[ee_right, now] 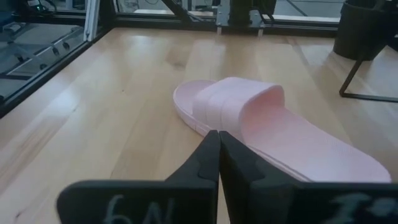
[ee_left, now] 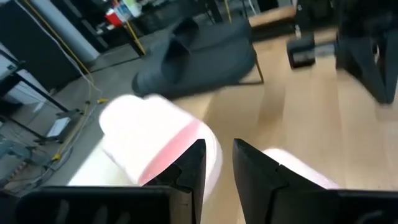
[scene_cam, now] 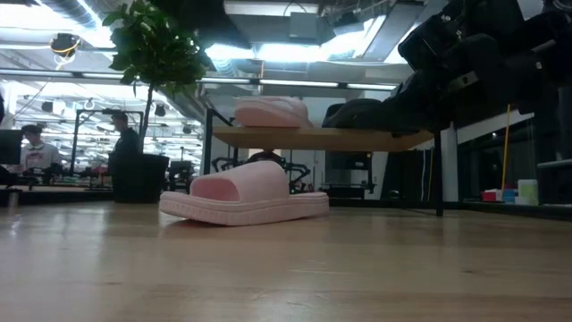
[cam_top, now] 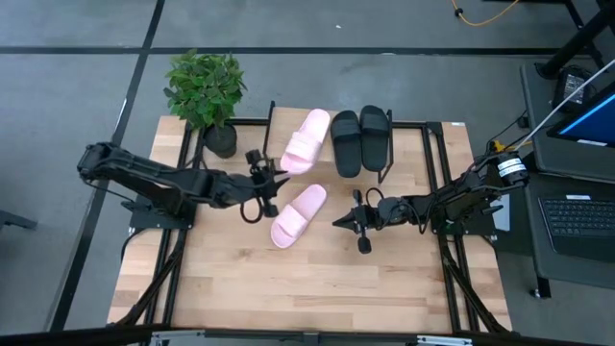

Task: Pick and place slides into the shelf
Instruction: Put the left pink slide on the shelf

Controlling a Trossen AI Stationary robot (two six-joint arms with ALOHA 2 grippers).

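Note:
The shelf [cam_top: 413, 130], a low rack with a wood plank top, stands at the table's far middle. On its plank lie one pink slide [cam_top: 307, 140] and two black slides [cam_top: 359, 140]. The second pink slide [cam_top: 298, 213] lies flat on its sole on the table, near side of the shelf. My left gripper [cam_top: 277, 181] hovers between the two pink slides, at the near end of the one on the shelf [ee_left: 146, 134], fingers a little open with nothing between them. My right gripper [cam_top: 342, 222] is shut, just right of the table's pink slide [ee_right: 261, 118], pointing at it. My left gripper stands close against the near end [cam_top: 290, 165] of the pink slide on the shelf. I cannot tell whether a finger [ee_left: 189, 168] touches it. Nothing lies between the fingers.
A potted plant [cam_top: 207, 91] stands at the table's far left corner, beside the shelf. The shelf's thin black legs [scene_cam: 440, 170] reach down to the table. The near half of the table [cam_top: 307, 288] is bare wood. A laptop [cam_top: 581, 216] sits off the table's right side.

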